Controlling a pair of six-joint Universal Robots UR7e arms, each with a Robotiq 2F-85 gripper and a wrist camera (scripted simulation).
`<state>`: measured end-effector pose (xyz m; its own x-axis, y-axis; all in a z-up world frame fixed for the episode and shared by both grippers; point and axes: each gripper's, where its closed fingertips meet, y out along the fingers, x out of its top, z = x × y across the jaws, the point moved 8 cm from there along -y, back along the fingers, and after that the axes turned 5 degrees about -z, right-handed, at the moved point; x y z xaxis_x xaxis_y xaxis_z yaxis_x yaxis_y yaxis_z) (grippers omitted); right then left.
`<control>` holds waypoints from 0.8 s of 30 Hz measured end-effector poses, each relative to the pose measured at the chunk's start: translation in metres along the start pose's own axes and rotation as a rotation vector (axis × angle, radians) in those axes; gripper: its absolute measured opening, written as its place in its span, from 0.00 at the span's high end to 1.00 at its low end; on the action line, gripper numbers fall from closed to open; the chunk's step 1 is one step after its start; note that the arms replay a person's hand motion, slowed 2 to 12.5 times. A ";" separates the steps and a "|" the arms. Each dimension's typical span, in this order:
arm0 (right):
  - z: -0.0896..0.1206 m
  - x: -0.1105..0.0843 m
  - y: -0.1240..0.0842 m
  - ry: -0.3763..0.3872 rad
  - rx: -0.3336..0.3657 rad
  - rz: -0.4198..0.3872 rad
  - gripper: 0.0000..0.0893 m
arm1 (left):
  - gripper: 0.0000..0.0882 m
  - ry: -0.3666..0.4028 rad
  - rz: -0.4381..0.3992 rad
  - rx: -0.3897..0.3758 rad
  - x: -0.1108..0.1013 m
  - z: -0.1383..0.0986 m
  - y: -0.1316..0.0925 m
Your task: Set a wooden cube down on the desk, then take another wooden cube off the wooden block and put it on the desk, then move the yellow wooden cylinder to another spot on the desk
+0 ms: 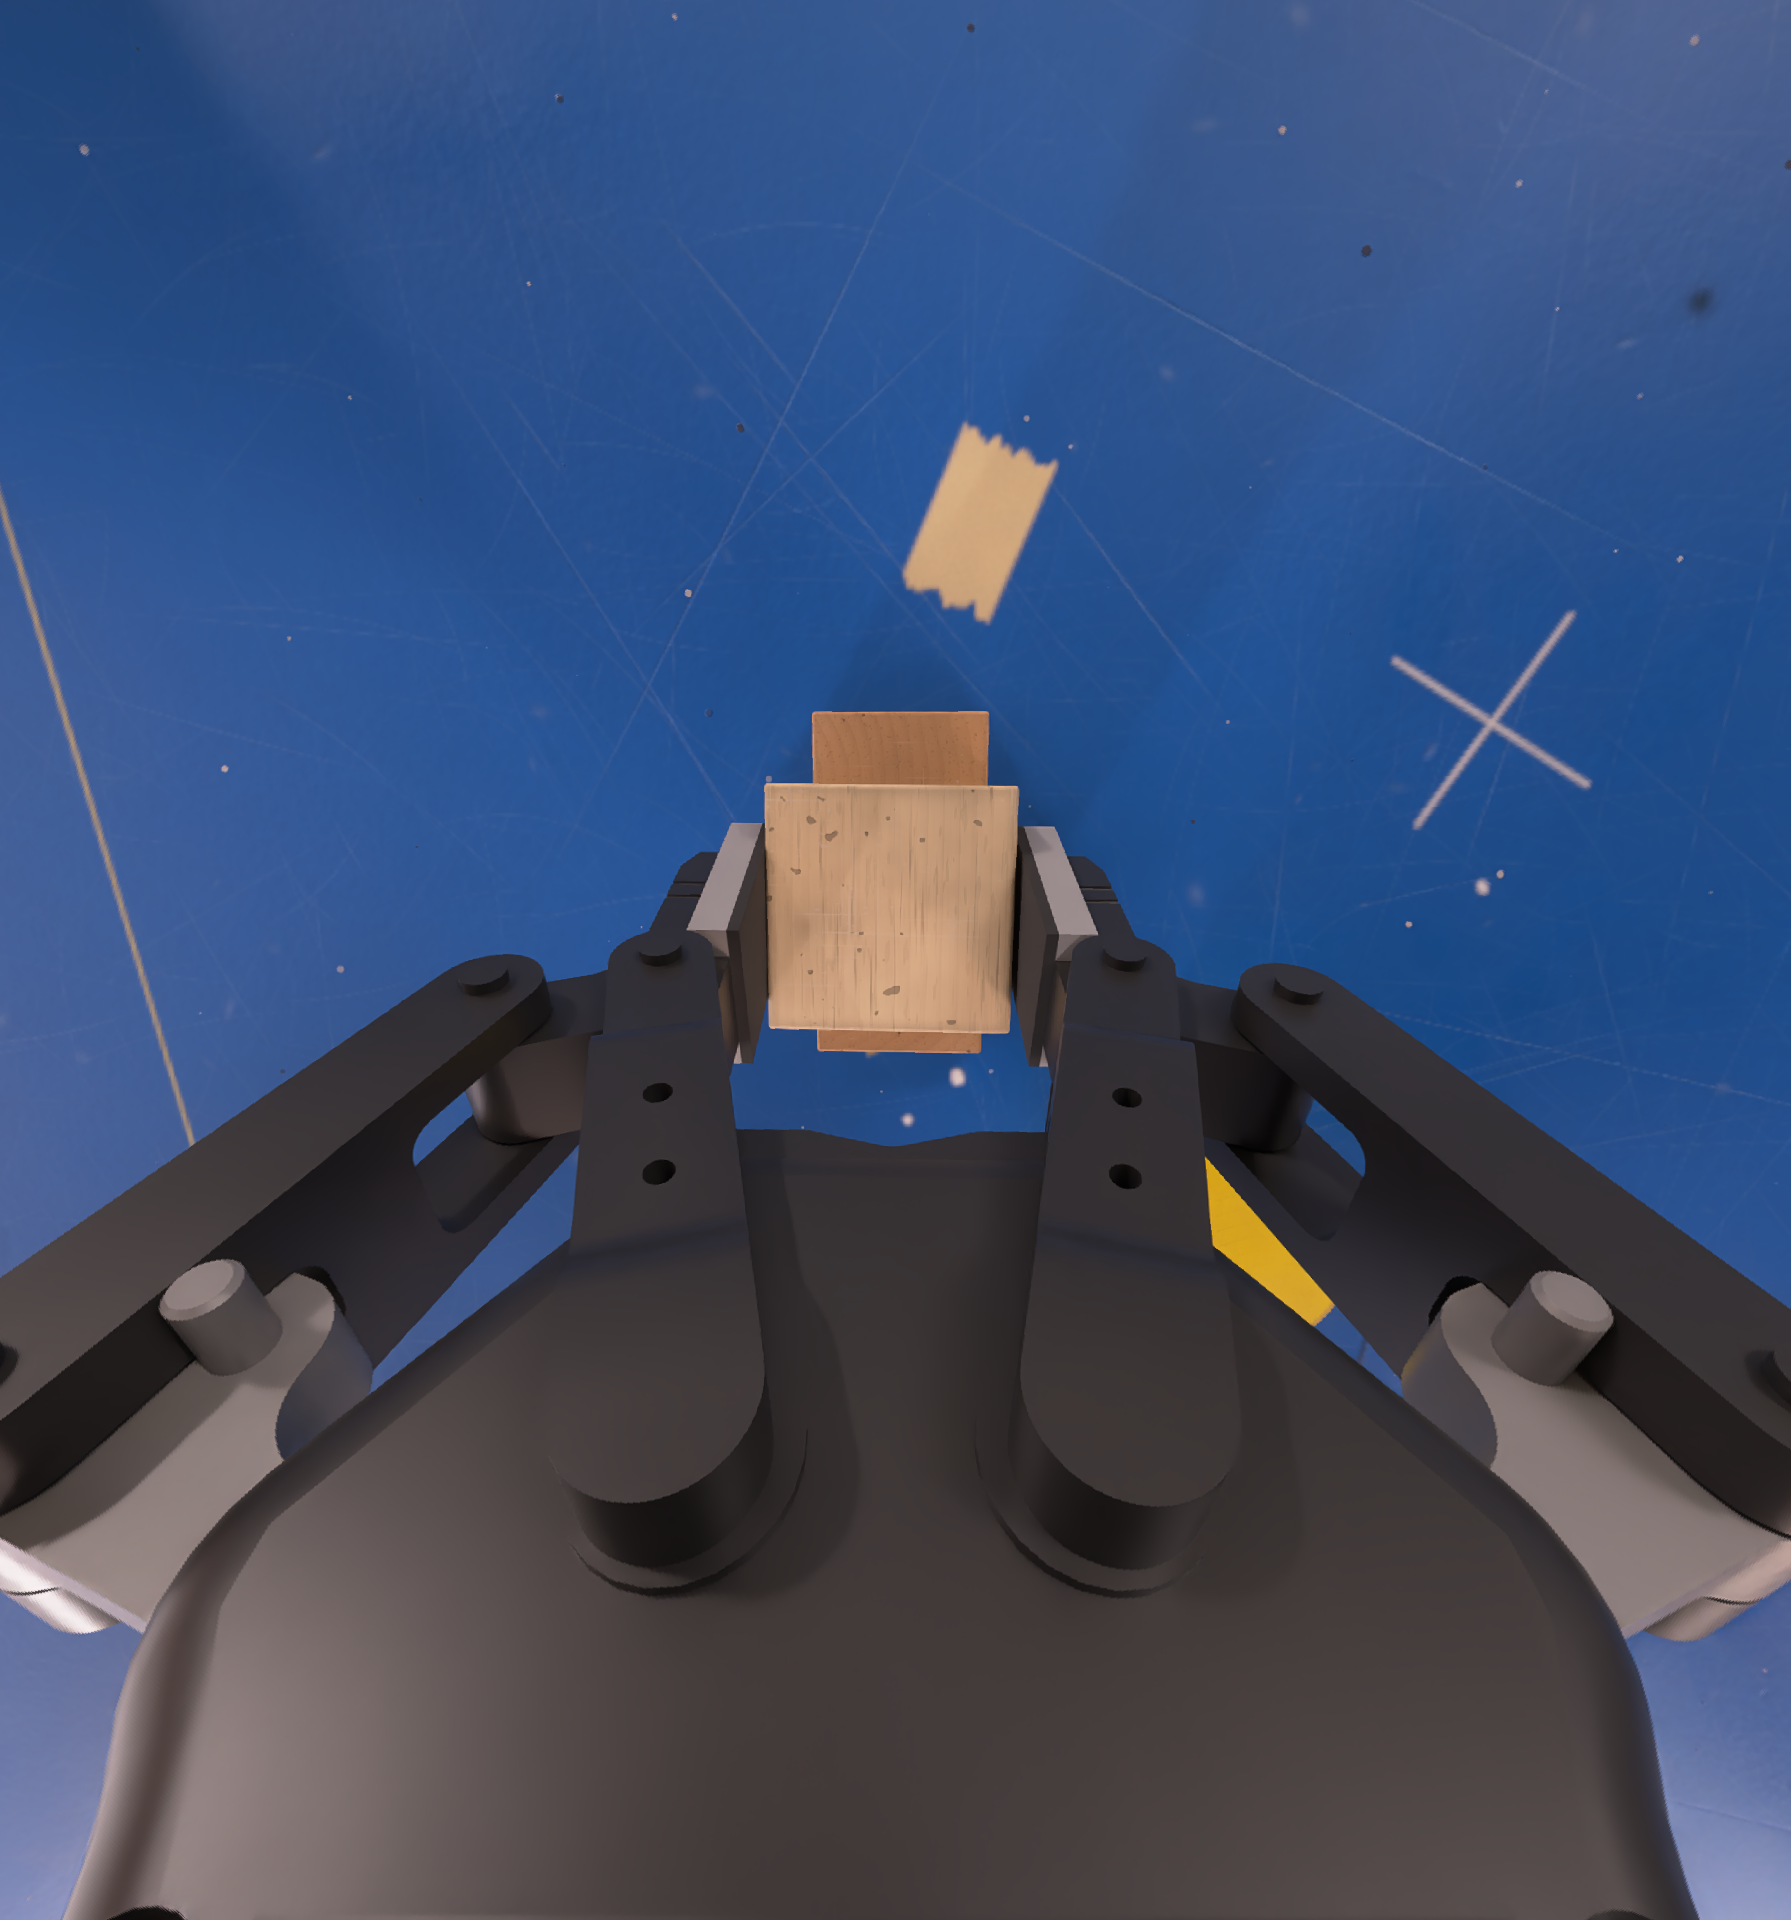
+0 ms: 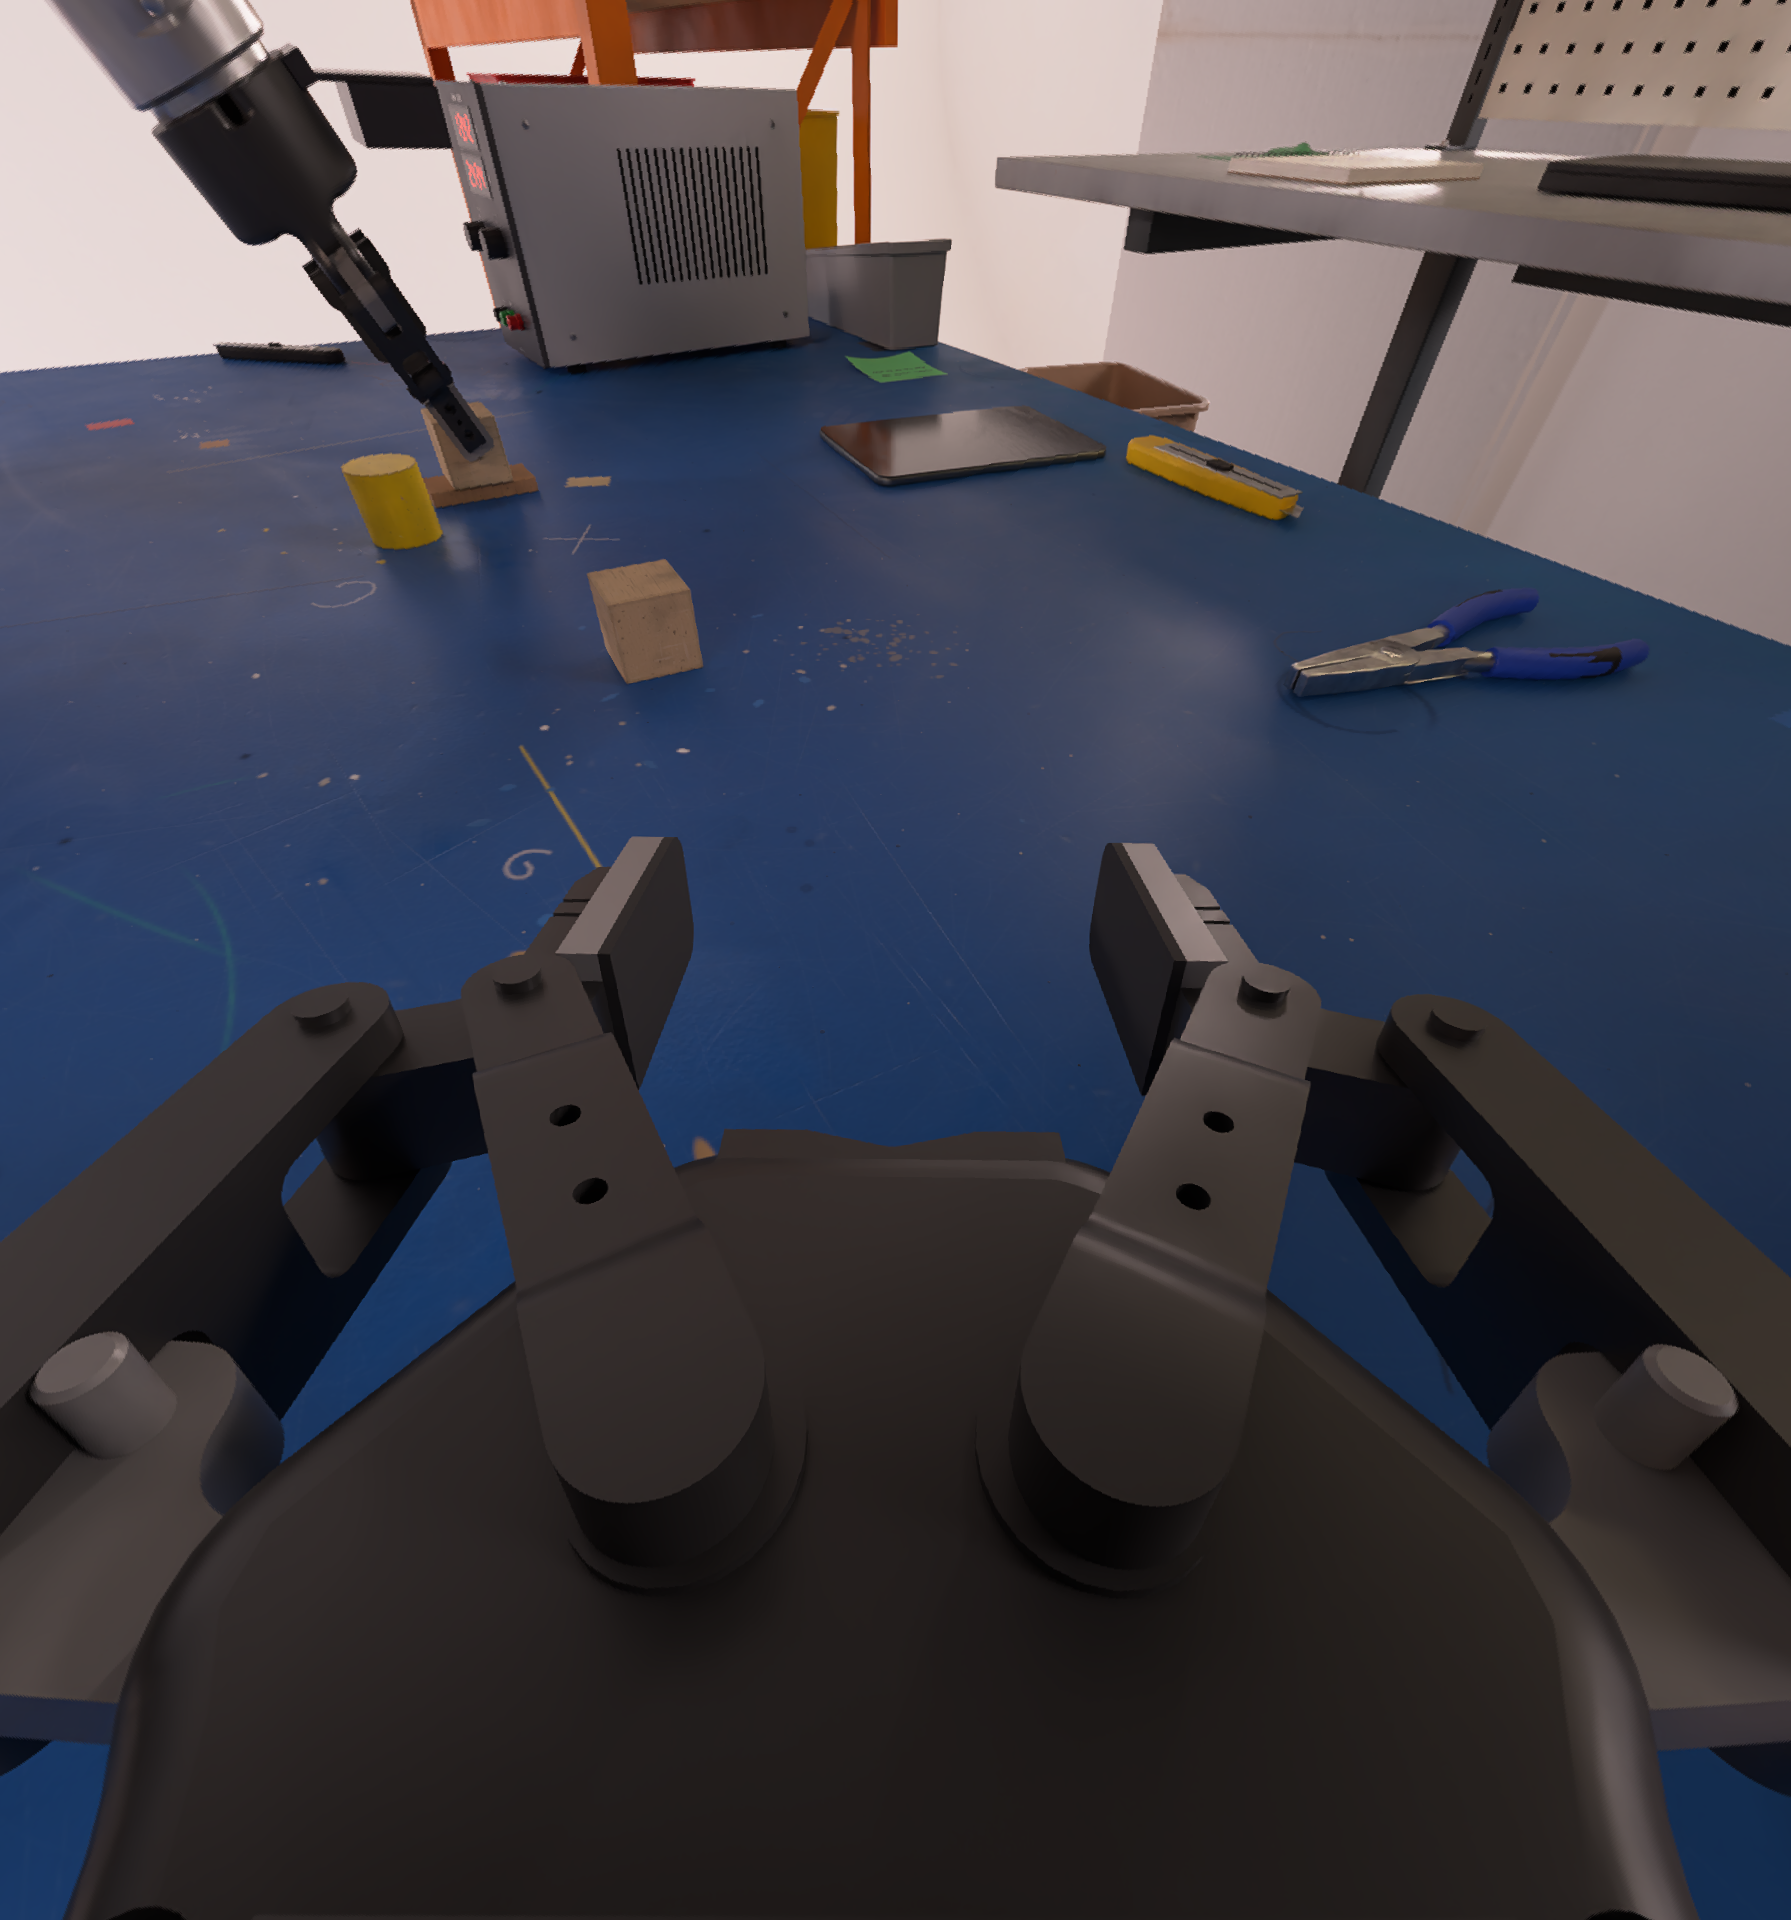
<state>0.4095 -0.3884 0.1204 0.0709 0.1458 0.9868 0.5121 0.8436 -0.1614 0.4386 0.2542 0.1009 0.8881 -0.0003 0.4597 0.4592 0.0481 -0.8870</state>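
In the left wrist view my left gripper (image 1: 891,904) is shut on a pale wooden cube (image 1: 889,906), one pad on each side. The cube rests on a flat brown wooden block (image 1: 899,746) on the blue desk (image 1: 351,520). A sliver of the yellow wooden cylinder (image 1: 1265,1247) shows behind the right finger. In the right wrist view the same cube (image 2: 465,447), block (image 2: 491,485) and left gripper (image 2: 451,407) are far left, with the cylinder (image 2: 392,499) upright beside them. A second wooden cube (image 2: 647,620) stands on the desk. My right gripper (image 2: 891,935) is open and empty above the desk.
A grey power supply (image 2: 642,218) and a grey bin (image 2: 886,291) stand at the desk's back. A tablet (image 2: 964,442), a yellow utility knife (image 2: 1213,476) and blue-handled pliers (image 2: 1462,655) lie to the right. A tape scrap (image 1: 979,520) lies beyond the block.
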 end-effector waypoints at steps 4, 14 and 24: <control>0.000 0.000 0.000 0.000 -0.002 -0.001 0.24 | 0.56 0.014 -0.002 -0.005 0.001 0.001 -0.001; -0.002 0.000 -0.001 0.010 -0.005 -0.005 0.24 | 0.56 0.090 -0.076 -0.006 0.005 0.006 -0.026; -0.002 0.000 -0.001 0.010 -0.002 -0.005 0.24 | 0.56 0.204 -0.189 0.025 0.015 0.005 -0.080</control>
<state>0.4106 -0.3903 0.1203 0.0771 0.1366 0.9876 0.5139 0.8434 -0.1568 0.4149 0.2553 0.1789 0.7743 -0.2121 0.5962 0.6183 0.0527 -0.7842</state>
